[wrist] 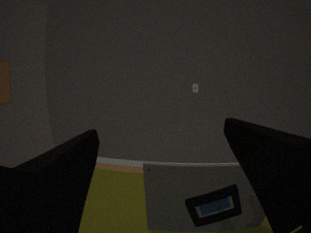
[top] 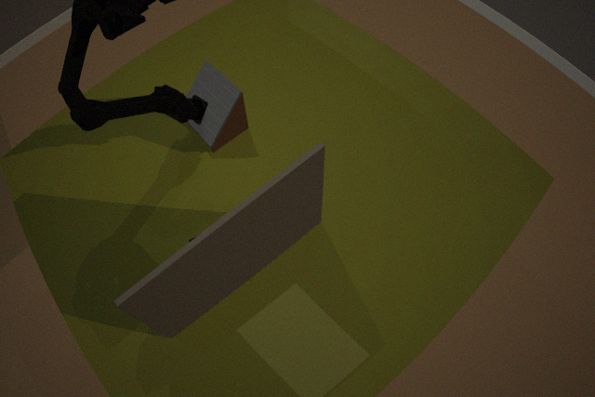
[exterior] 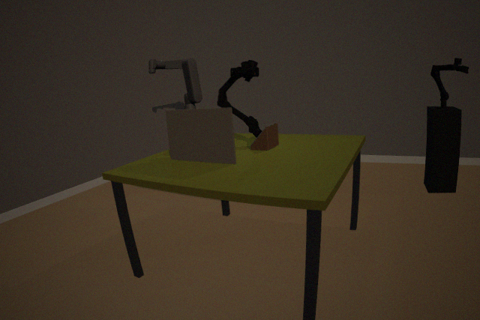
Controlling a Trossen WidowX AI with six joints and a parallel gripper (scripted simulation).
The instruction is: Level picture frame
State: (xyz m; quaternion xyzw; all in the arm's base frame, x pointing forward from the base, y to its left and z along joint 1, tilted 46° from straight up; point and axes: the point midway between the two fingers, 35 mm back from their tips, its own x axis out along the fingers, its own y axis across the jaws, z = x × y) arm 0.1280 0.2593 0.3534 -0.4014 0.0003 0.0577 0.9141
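Note:
The picture frame [wrist: 212,196], dark with a pale mat and blue picture, hangs crooked on the grey wall panel [wrist: 165,199] [top: 240,248] [exterior: 201,134]. In the wrist view its right side is higher than its left. The screw and notched strip are hidden. The top and exterior views see the panel's back, which hides the frame almost wholly. My gripper [wrist: 162,131] is open and empty, the fingers wide apart. It is held high and away from the panel; the frame shows low in the wrist view, beyond the fingers and nearer the right one.
The arm's base sits on a wedge-shaped block [top: 218,95] [exterior: 270,138] on the yellow-green table [top: 432,166] [exterior: 294,169]. A pale square [top: 302,339] lies behind the panel. Beyond the table, the exterior view shows a grey arm [exterior: 191,80] and a black pedestal [exterior: 443,146] with another arm.

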